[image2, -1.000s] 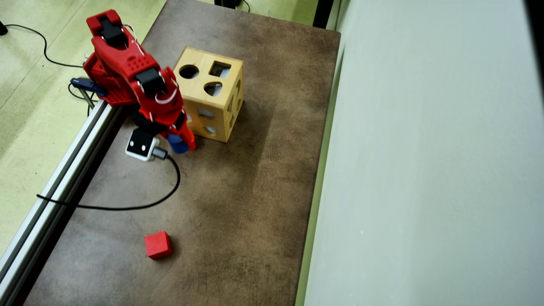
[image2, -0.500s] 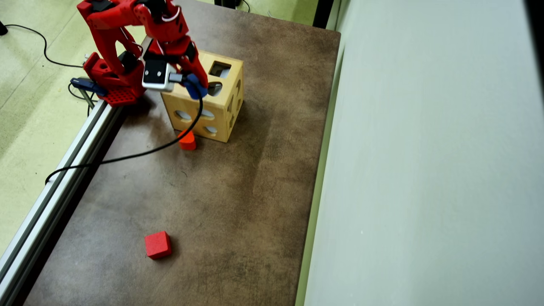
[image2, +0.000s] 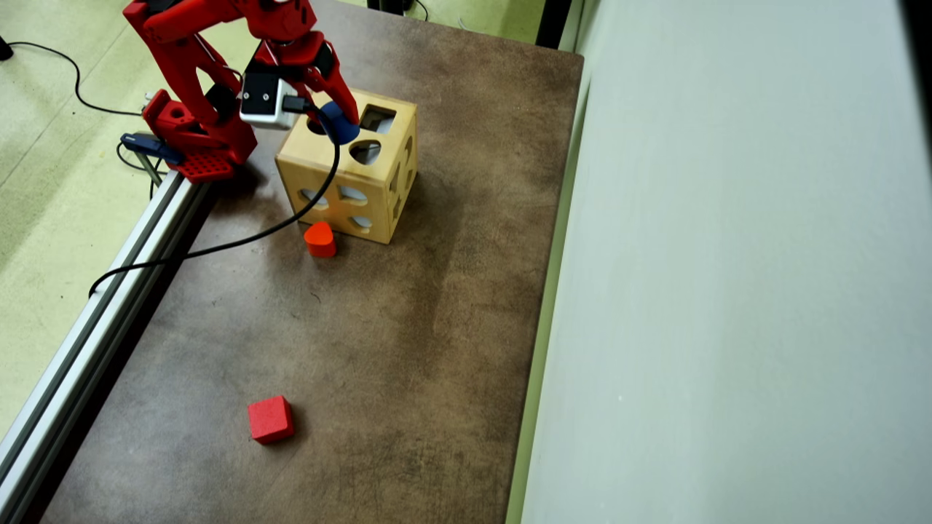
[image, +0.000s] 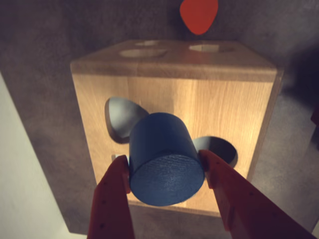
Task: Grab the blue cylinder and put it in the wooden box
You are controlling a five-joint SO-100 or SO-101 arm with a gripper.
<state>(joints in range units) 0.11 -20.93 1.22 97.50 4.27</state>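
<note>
My red gripper [image: 167, 167] is shut on the blue cylinder [image: 165, 160], one finger on each side of it. I hold it just above the top face of the wooden box [image: 174, 99], between the box's cut holes. In the overhead view the gripper [image2: 338, 124] and the blue cylinder [image2: 340, 122] hang over the back left part of the wooden box [image2: 364, 175], next to a round hole. The box stands on the brown table near the arm's base.
A red-orange rounded block [image2: 320, 239] lies in front of the box; it also shows in the wrist view [image: 198, 15]. A red cube [image2: 270, 419] lies at the near left. A black cable [image2: 218, 244] runs across the table. An aluminium rail [image2: 109, 291] edges the left side.
</note>
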